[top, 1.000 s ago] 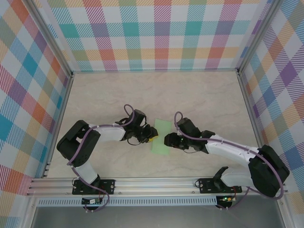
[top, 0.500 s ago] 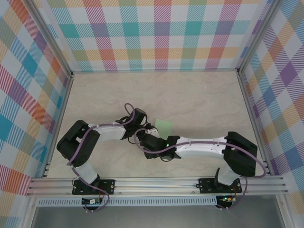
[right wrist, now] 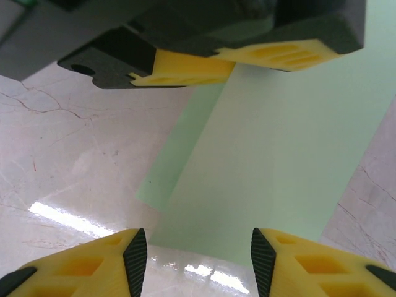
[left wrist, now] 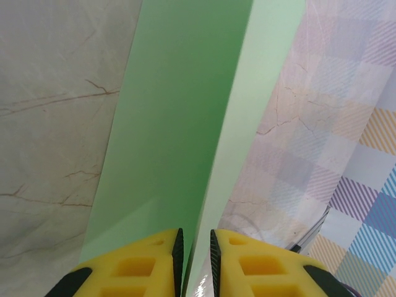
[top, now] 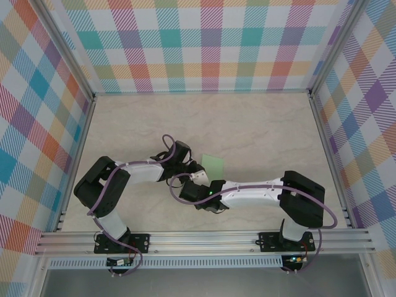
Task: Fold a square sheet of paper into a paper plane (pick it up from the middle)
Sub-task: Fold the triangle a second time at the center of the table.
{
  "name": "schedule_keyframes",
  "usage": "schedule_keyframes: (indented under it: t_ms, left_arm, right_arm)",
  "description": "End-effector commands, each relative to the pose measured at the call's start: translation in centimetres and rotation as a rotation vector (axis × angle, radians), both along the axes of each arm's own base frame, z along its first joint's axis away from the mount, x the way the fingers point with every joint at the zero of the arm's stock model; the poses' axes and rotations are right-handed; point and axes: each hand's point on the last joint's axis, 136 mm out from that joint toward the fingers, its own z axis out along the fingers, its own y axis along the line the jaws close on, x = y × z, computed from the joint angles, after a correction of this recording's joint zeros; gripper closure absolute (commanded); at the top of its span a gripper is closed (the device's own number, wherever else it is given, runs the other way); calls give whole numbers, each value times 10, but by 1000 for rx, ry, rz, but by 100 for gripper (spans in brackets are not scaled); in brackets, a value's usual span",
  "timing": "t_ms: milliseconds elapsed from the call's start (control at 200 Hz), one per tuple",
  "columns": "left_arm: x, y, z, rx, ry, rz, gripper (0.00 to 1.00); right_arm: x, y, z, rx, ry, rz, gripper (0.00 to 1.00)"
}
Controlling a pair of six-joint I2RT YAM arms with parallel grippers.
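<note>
Pinching: left hand [left wrist: 196, 240], narrow, nips square sheet of paper [left wrist: 176, 124].
Hidden: right arm [top: 253, 192] covers most of it.
Hovering: right hand [right wrist: 195, 247], jaws wide, empty.

Pale marble-look table [top: 247, 124] underfoot here, cream with thin brown veins, and it's glossy: there's a bright streak of glare [right wrist: 68, 219] on it in the right wrist view. Three walls box it in, the back wall [top: 204, 43], left wall [top: 37, 111] and right wall [top: 365, 105], all in pastel plaid of teal, orange, purple, pink and yellow. Silver aluminium posts [top: 65, 49] run up the corners, a slotted aluminium rail [top: 204, 238] lines the near edge. Lighting's soft and even.
</note>
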Motion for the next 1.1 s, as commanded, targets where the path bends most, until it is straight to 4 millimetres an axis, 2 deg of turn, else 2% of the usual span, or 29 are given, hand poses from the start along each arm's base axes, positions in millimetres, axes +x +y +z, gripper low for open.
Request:
schedule_keyframes:
  t_ms: [0,170,345,625,790,960,1095]
  left_arm:
    - [4,-2,16,-22,-18,-8,79]
    - [4,-1,17,-20,-20,-12,79]
    - [5,-2,18,-20,-21,-12,79]
    - [4,-1,17,-18,-20,-12,79]
    - [4,0,16,-13,-21,-9,79]
    - [4,13,18,57,-46,7,72]
    - [2,28,24,118,-80,35,58]
  right_arm:
    - [6,4,8,-6,-32,-21,54]
    - [7,5,14,5,-46,-16,58]
    - [7,3,14,-2,-46,-15,70]
    - [7,5,19,16,-50,-10,76]
    - [7,5,22,21,-54,-2,90]
    - [7,3,27,82,-48,-2,96]
    - [6,5,30,191,9,22,97]
